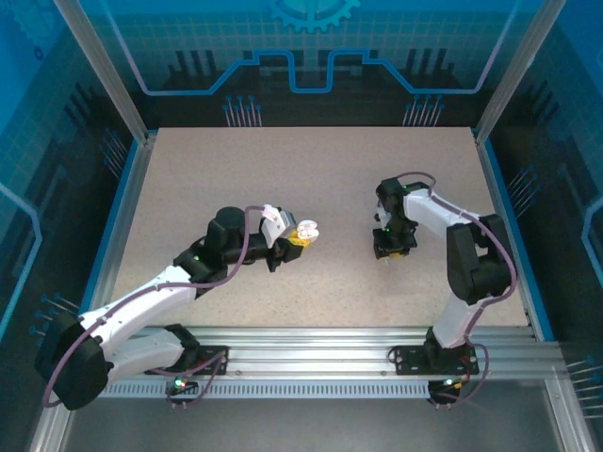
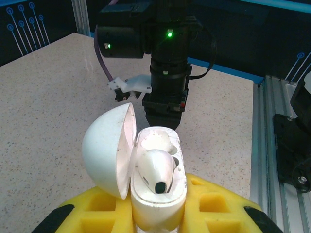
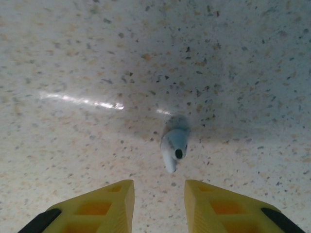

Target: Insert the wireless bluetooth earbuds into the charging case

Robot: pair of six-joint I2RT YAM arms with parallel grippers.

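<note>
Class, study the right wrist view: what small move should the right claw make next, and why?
Probably advance the right claw so its open jaws straddle the loose earbud lying just beyond them on the table; the open charging case has one empty socket.

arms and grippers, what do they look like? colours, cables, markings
The left arm and right arm have white links, black joints and purplish cables. The left gripper and right gripper have yellow fingers with square recesses and black patches.

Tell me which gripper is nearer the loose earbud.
Right. The right gripper hangs just over the earbud; the left gripper holds the charging case well to its left.
</note>
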